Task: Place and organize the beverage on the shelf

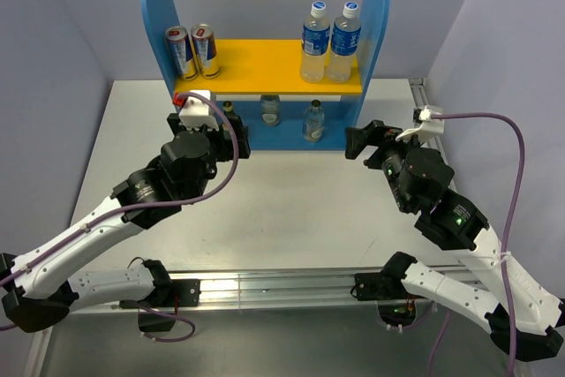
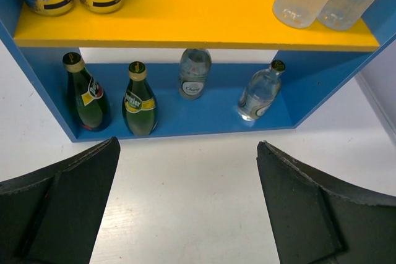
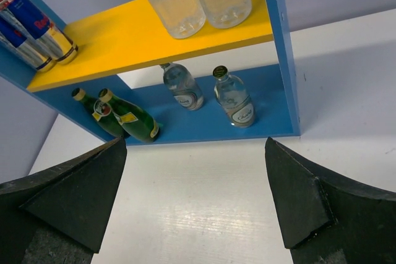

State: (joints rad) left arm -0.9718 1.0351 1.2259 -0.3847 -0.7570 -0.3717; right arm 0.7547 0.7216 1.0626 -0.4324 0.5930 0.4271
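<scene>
The shelf (image 1: 265, 64) stands at the back of the table. Two clear plastic bottles (image 1: 329, 40) with blue labels stand on the right of its yellow upper board. On the lower level, two green glass bottles (image 2: 140, 100) stand at the left. Two short clear bottles (image 2: 195, 73) (image 2: 261, 91) stand in the middle and to the right. My left gripper (image 1: 231, 134) is open and empty higher than and well short of the green bottles, as the left wrist view (image 2: 187, 143) shows. My right gripper (image 1: 360, 141) is open and empty before the shelf's right end, as the right wrist view (image 3: 195, 140) shows.
Two drink cans (image 1: 192, 50) stand on the left end of the yellow board. The white table (image 1: 291, 209) is walled in grey at the left, right and back. A metal rail (image 1: 282, 284) runs along the near edge by the arm bases.
</scene>
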